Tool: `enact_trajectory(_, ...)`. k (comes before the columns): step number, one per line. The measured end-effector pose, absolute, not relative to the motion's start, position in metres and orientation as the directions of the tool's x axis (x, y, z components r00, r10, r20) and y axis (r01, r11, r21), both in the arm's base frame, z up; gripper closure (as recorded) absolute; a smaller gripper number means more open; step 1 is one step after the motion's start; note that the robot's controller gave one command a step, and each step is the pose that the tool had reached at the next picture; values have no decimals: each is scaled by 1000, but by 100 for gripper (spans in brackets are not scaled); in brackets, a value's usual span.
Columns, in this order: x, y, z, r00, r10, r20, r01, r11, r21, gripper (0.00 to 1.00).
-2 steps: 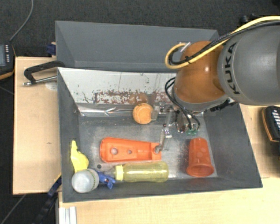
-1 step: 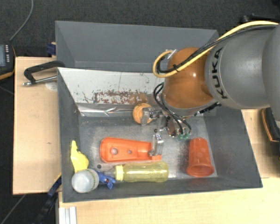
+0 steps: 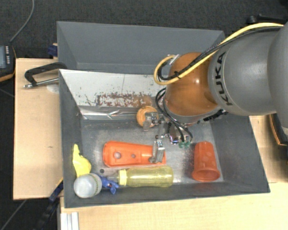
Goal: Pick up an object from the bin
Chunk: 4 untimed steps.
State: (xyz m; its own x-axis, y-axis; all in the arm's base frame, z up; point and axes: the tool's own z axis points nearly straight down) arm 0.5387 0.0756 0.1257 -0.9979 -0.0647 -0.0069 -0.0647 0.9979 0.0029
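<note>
Orange flat piece (image 3: pixel 127 155): long, rounded ends, two small dots on its top. It lies flat on the bin (image 3: pixel 134 51) floor approx mid-bin, long axis running across the view. Gripper (image 3: pixel 159 155) is down at the piece's view-right end, w/ its metal tip over or on that end; can't tell if it touches. Spread or pressed together: can't tell, since from this angle the tip reads as one narrow metal bar.

Just in front of the orange piece and parallel to it is a yellowish see-through bottle (image 3: pixel 145 176) on its side, nearly touching. At the bottle's view-left end there's a small blue bit (image 3: pixel 108 184). Next to that, a pale ball (image 3: pixel 86 186) sits in the front-left corner. A yellow piece (image 3: pixel 80 163) is just behind the ball, by the left wall.

View-right of the gripper, apart from the orange piece, is an orange cup (image 3: pixel 205 162) w/ its wider end toward the front wall. Behind the gripper, near the back wall, is a tan round thing (image 3: pixel 145 115), partly hidden by the wrist.

Grey arm (image 3: pixel 249 75) comes in from view-right over the bin's back-right part, w/ an orange-brown wrist cover & yellow cable.
</note>
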Motion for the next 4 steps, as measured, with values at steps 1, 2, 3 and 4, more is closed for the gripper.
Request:
enact_trajectory(1, 542, 83, 74, -983, -185, -10, -185, 983, 4, 0)
enact_trajectory(2, 535, 87, 65, -983, -185, -8, -185, 983, 3, 100)
enact_trajectory(3, 534, 87, 67, -983, -185, -7, -185, 983, 3, 100)
enact_trajectory(4, 533, 87, 73, -983, -185, -4, -185, 983, 4, 100)
